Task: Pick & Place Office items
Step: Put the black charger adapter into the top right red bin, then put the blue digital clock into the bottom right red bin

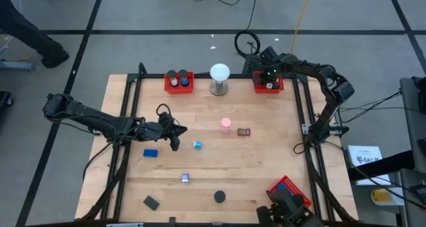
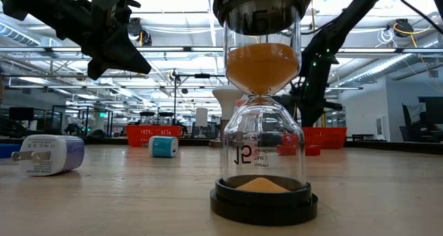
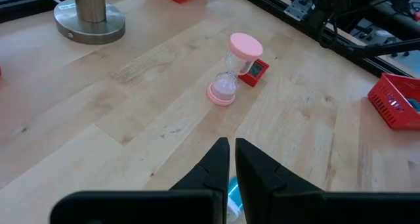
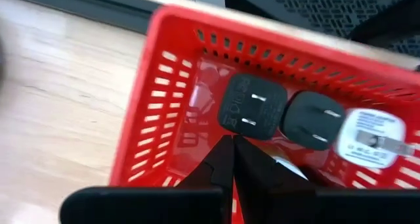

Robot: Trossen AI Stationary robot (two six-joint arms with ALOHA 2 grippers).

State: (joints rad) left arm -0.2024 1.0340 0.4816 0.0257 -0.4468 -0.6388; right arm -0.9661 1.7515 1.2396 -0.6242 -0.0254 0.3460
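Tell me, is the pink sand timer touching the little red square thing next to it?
Cannot tell. In the left wrist view the pink sand timer overlaps the red square thing, hiding any gap; the high view seems to show a small gap.

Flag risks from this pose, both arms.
1. Left hand hangs shut just beside the small blue item; descending like this could knock it away rather than grasp it.
2. The pink hourglass stands upright near the red block; a sweep there may topple it.
3. Right hand sits shut over the chargers in the red tray; lowering could jam.
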